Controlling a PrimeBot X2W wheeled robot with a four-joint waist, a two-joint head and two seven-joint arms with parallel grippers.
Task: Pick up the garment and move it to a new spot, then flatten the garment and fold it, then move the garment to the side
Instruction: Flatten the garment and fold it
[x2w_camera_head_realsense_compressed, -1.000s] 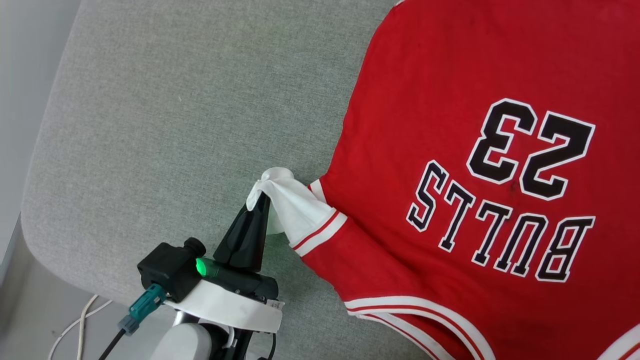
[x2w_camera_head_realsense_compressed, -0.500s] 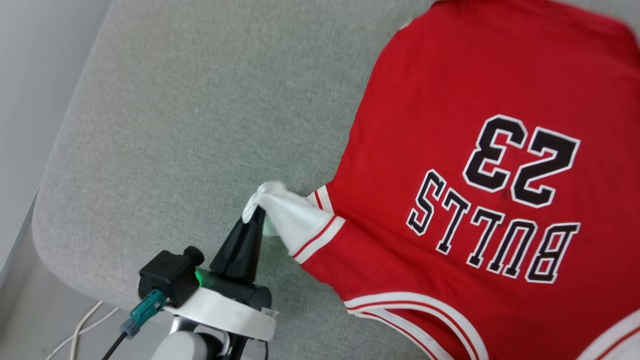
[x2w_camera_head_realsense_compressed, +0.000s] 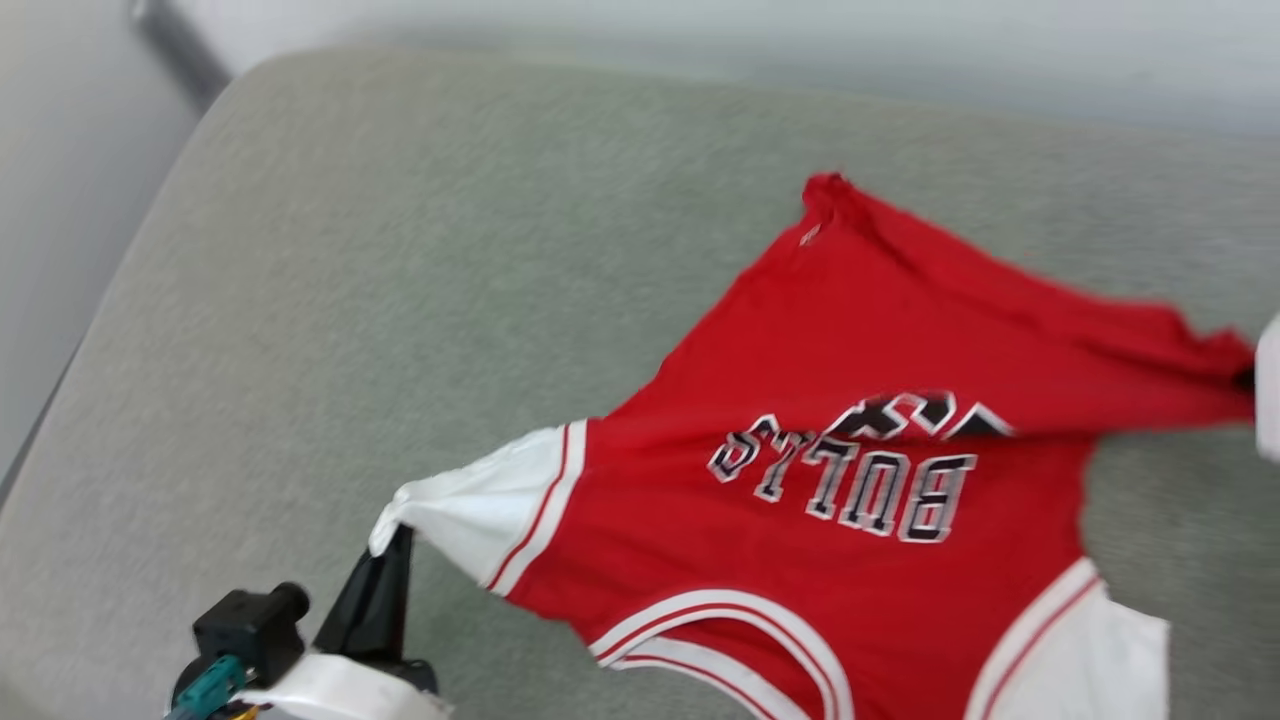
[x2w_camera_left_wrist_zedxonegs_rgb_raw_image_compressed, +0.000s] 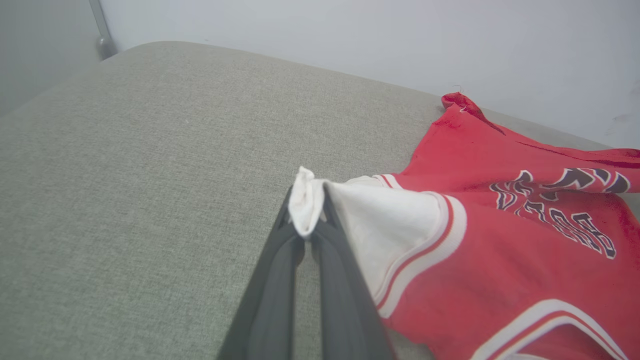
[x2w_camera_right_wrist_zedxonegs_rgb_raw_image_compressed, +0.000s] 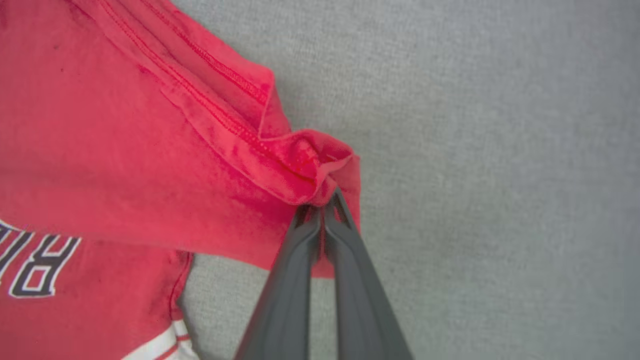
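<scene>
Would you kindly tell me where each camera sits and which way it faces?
Head view: on the head, looking forward and down at the red shirt on the grey cushion; left gripper at lower left.
Left wrist view: on the left wrist, looking along its fingers, shut on the white sleeve.
Right wrist view: on the right wrist, looking down the right gripper, shut on the shirt's hem.
Shared: shirt and cushion, in all.

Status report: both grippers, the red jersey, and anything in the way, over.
Left gripper shut on white sleeve. Right gripper shut on red hem. Garment stretched between them over grey cushion. No obstruction seen.
</scene>
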